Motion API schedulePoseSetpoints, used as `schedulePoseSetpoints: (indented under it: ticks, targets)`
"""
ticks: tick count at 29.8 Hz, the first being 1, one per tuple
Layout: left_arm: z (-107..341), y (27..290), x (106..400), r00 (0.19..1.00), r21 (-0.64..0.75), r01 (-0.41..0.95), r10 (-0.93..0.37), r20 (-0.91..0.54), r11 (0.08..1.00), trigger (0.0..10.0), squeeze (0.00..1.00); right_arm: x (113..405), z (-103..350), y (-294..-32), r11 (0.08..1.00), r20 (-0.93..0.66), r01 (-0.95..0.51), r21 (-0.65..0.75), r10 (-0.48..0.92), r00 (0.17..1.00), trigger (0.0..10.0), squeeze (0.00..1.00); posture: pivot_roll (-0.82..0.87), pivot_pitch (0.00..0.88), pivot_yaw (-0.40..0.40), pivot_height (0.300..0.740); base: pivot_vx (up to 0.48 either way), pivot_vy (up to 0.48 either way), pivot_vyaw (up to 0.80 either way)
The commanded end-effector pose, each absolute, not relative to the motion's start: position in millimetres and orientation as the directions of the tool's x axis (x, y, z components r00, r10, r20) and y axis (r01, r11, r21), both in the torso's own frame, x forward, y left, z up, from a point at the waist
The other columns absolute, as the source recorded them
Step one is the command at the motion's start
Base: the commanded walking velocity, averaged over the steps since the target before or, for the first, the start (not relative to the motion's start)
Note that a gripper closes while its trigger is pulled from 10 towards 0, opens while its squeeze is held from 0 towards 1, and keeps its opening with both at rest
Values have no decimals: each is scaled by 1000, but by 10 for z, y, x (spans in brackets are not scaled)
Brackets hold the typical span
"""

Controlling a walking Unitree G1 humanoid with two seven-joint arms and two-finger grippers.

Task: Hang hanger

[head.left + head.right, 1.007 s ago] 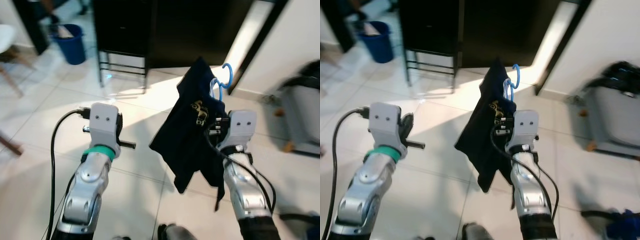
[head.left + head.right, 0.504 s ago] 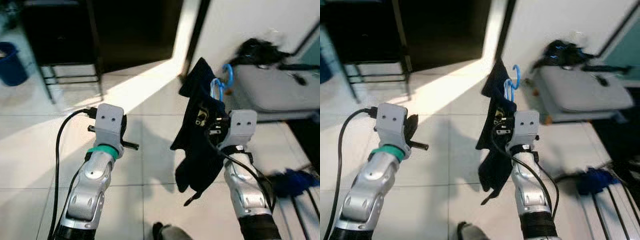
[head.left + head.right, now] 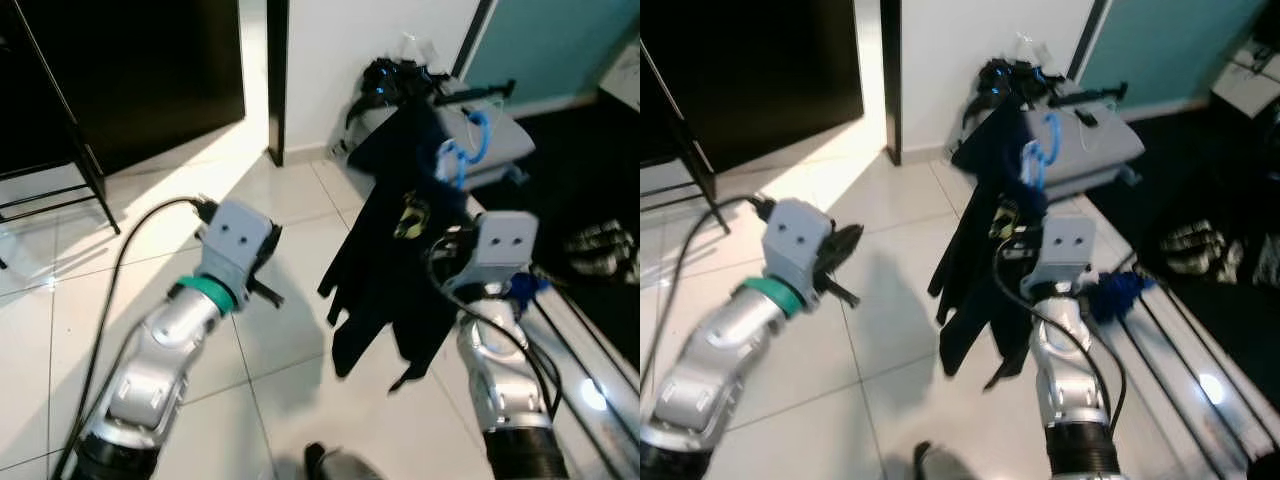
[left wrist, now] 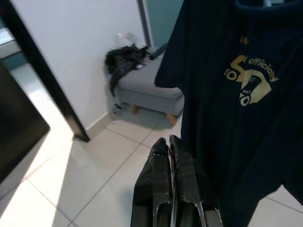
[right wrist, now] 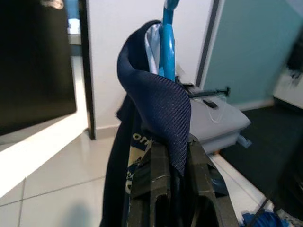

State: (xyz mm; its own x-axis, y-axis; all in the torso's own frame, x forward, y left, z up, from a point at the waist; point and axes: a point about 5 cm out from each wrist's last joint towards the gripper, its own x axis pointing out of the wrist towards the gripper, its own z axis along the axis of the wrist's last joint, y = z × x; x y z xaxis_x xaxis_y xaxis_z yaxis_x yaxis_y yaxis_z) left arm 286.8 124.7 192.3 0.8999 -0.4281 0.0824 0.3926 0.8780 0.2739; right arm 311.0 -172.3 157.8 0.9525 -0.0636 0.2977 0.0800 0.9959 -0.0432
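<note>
My two arms are silver, jointed shells. The left arm (image 3: pixel 165 355) carries a green wrist band (image 3: pixel 205 293) below a grey box with two screws, and a black cable (image 3: pixel 110 300). The right arm (image 3: pixel 500 390) trails black cables. My fingers (image 4: pixel 173 189) are black.

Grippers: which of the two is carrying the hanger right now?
The right gripper: it is clamped on the blue hanger with the navy shirt. The left gripper is shut on nothing.
</note>
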Motion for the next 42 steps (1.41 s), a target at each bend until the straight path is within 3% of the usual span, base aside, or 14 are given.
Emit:
schedulePoseSetpoints:
  ticks: [1, 7, 19, 42]
  targets:
    - [1912, 1195, 2858, 890, 260, 417, -449, 78, 871, 10000, 0, 3079, 1603, -1796, 993, 317, 111, -35, -94, 944, 10000, 0, -74, 57, 44, 740, 0, 0, -800]
    - [1792, 1178, 2899, 923, 165, 361, -377, 77, 918, 10000, 0, 2958, 1565, -1826, 990, 314, 138, -32, -121, 942, 10000, 0, -114, 60, 69, 740, 0, 0, -800]
    - [1923, 1180, 2999, 914, 88, 379, -388, 120, 921, 10000, 0, 2930, 1628, -1880, 985, 327, 167, -34, -147, 933, 10000, 0, -134, 50, 82, 740, 0, 0, -800]
    - [1978, 1105, 3011, 894, 61, 420, -424, 145, 906, 10000, 0, 2904, 1660, -1866, 984, 330, 175, -27, -157, 931, 10000, 0, -142, 50, 93, 740, 0, 0, -800]
